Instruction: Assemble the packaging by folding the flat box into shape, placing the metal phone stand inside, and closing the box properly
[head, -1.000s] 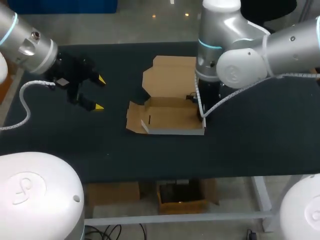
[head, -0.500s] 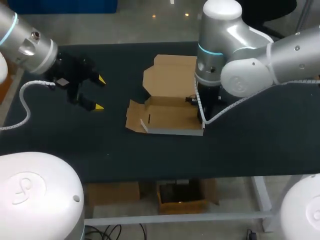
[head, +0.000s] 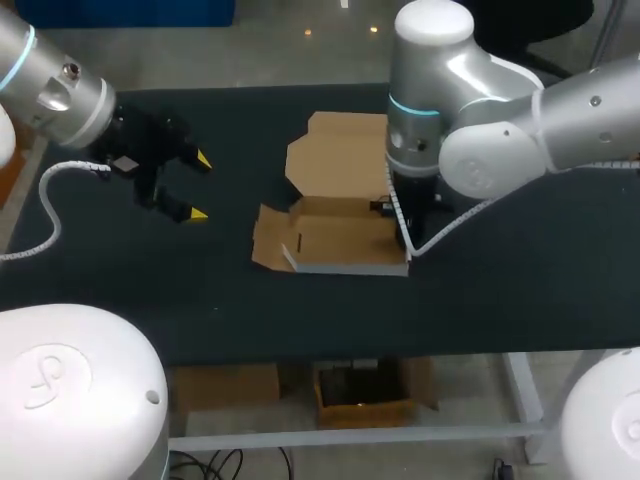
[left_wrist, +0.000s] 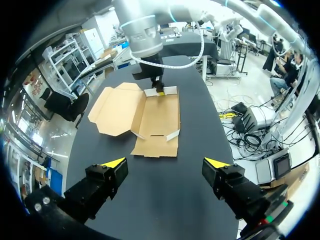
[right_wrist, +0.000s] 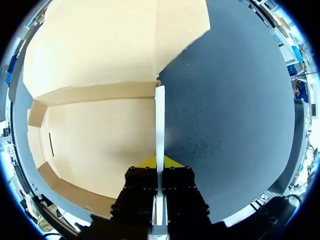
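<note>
The brown cardboard box (head: 335, 238) lies open in the middle of the table, its low walls partly raised and its lid (head: 340, 155) flat behind it. My right gripper (right_wrist: 160, 162) is shut on the box's upright right side wall (right_wrist: 159, 120), pinching its thin edge from both sides. In the head view that gripper (head: 400, 212) is mostly hidden under its wrist. My left gripper (head: 200, 187) hangs open well to the left of the box, holding nothing. The left wrist view shows the box (left_wrist: 160, 117) ahead of the open fingers (left_wrist: 114, 163). No metal phone stand shows in any view.
Dark table mat (head: 500, 290) surrounds the box on all sides. A white cable (head: 440, 225) from my right arm loops down close to the box's right front corner. The table's front edge (head: 400, 352) runs below the box.
My right arm's upper part has swung slightly left while its gripper stayed at the box's right wall and closed on it. The left arm has not moved.
</note>
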